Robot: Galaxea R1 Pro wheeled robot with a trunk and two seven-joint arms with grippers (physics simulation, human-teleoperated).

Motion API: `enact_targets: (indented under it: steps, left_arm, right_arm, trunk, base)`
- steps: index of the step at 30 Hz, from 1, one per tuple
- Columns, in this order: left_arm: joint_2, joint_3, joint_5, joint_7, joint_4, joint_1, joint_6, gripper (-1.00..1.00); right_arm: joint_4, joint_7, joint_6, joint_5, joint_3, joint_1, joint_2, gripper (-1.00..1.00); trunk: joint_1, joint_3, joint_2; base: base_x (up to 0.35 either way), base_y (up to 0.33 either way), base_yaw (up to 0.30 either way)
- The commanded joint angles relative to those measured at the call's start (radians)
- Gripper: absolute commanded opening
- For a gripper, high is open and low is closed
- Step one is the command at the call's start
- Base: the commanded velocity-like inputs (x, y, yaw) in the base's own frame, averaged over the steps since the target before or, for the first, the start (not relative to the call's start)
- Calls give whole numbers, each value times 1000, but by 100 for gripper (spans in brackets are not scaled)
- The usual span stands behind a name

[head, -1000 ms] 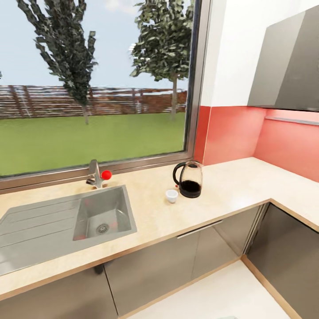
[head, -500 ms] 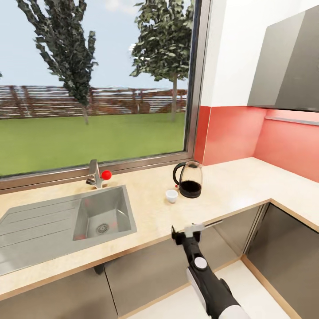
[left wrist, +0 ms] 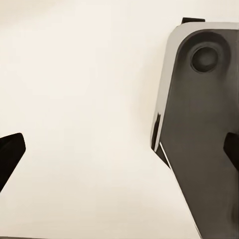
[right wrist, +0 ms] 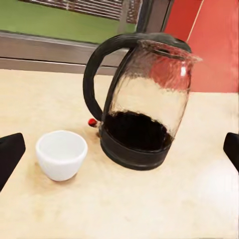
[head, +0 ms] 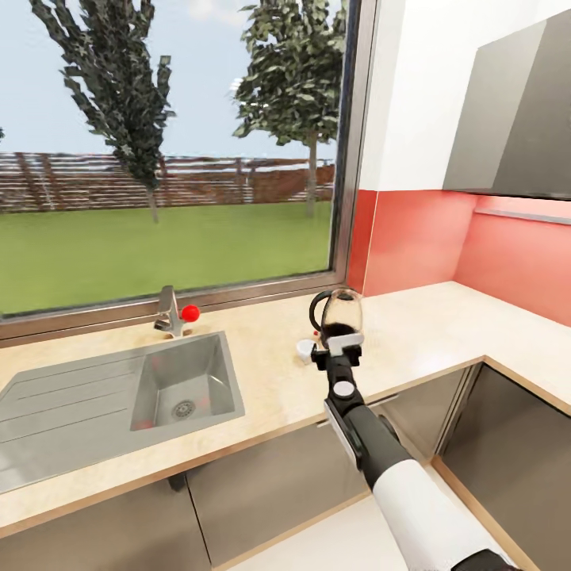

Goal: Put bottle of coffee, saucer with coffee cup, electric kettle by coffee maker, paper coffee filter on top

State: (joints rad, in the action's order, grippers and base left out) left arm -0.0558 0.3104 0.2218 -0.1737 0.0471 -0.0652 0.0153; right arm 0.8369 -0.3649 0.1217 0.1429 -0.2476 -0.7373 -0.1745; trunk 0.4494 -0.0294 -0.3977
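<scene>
Right gripper [head: 338, 346] over kitchen countertop [head: 412, 333], fingers [right wrist: 10, 155] spread wide and empty, electric kettle [right wrist: 142, 102] upright ahead between the fingertips, coffee cup [right wrist: 61, 154] just beside it toward one finger, left gripper fingers spread.

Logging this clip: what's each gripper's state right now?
Left gripper: open, holding nothing.
Right gripper: open and empty, fingertips spread wide, facing the kettle and cup.

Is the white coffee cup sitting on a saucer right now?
No: in the right wrist view the coffee cup stands directly on the bare countertop, beside the electric kettle.
</scene>
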Motion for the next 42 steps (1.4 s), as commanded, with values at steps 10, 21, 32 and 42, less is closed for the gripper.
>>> enact_targets:
  steps: [10,21,32,42]
  left_arm:
    - [3,7,12,-3,-19,-1,17,100]
    - [6,7,15,0,-18,-1,17,100]
    - [7,9,12,-1,-19,-1,7,100]
    - [5,10,11,-12,-50,1,9,100]
  right_arm:
    - [-3,-55,21,-325,-4,-4,0,100]
    - [-30,-72,17,-327,-4,-4,0,100]
    - [-30,-231,15,-324,-89,-4,0,100]
    - [9,-351,19,-322,-220,-4,0,100]
  trunk:
    - [1,-6,-2]
    - [1,-13,-2]
    - [1,-21,-2]
    - [1,-22,-2]
  base:
    - [0,0,98]
    - [0,0,247]
    - [0,0,247]
    - [0,0,27]
